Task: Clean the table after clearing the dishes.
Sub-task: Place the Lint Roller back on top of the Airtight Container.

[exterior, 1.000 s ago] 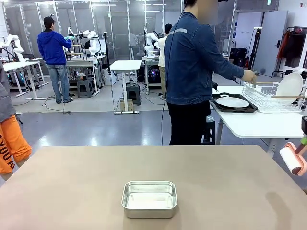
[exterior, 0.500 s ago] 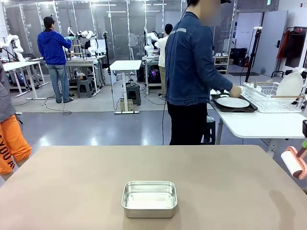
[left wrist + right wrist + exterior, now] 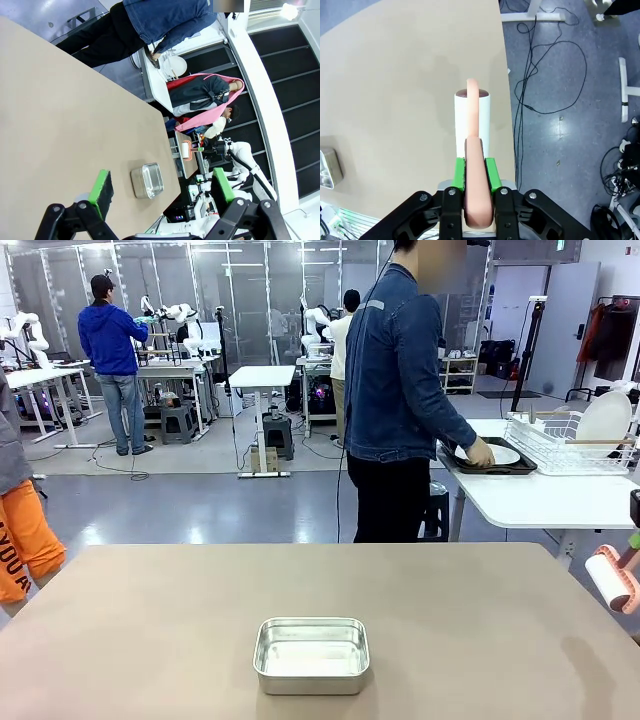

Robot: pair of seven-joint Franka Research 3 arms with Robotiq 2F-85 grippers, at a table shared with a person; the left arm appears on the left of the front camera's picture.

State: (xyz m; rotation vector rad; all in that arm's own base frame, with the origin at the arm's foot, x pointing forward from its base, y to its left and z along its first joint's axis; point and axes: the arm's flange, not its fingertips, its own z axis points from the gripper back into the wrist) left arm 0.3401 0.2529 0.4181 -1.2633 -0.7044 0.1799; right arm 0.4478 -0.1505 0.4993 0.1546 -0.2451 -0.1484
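Large lab hall with glass partitions and grey floor beyond a wide matte beige-brown table (image 3: 150,630), bare across most of its top. At far left background, standing person in a blue hooded top (image 3: 110,360) beside distant workbenches. Near the table's front centre, small rectangular steel pan (image 3: 311,654), empty, resting flat. In the left wrist view, left gripper (image 3: 162,192) above the table with green-padded fingers (image 3: 101,187) spread wide apart, nothing between them; the steel pan visible between the two fingers farther off on the tabletop. Behind the table centre-right, person in a denim jacket (image 3: 400,370) facing a smaller white side table (image 3: 540,502), one hand (image 3: 480,453) placed on a round white plate (image 3: 497,454) lying in a black rectangular tray (image 3: 490,467). Just right of the tray, white wire rack (image 3: 560,445) with a second white plate (image 3: 605,418) standing upright in it. Cutlery too small to make out. At the right edge of the front view, pink-handled lint roller with a white cylindrical roll (image 3: 615,578) held beyond the table's right edge. In the right wrist view, right gripper (image 3: 475,172) clamped tight on the roller's pink handle, green pads pressed against both sides, white roll pointing away above the table's edge.
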